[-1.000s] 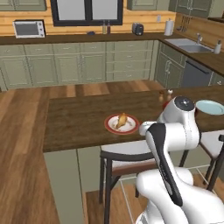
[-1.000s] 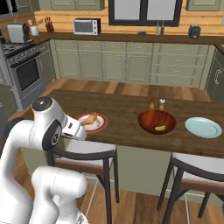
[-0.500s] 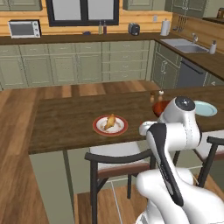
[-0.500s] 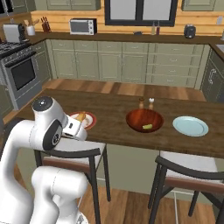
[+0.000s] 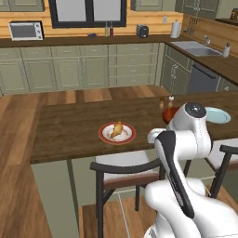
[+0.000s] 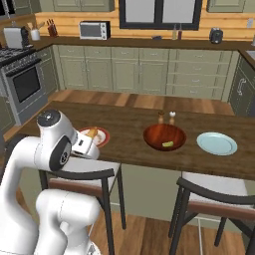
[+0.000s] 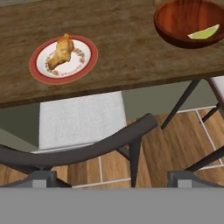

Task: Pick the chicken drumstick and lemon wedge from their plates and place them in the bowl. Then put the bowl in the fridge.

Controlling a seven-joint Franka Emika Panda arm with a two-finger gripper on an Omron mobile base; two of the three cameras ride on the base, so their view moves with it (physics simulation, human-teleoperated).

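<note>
Base has rolled sideways, so your spread, empty gripper (image 7: pixel 109 181) sits off the counter; golden-brown lumpy chicken drumstick (image 7: pixel 60 51) lies ahead-left on its red-rimmed white plate (image 7: pixel 85 65), long axis diagonal.

A long dark brown wooden island counter (image 5: pixel 74 130) is running across the kitchen, and two small brown shakers, one with a white top and one with a dark brown top, are standing side by side near its far edge. A black-framed stool with a pale grey cushion (image 7: pixel 76 120) is sitting tucked under its near edge. On the back counter, a silver microwave (image 6: pixel 94 30) is resting beside a dark-framed window (image 6: pixel 159 12), and a black toaster (image 5: pixel 142 30) is standing farther along.
</note>
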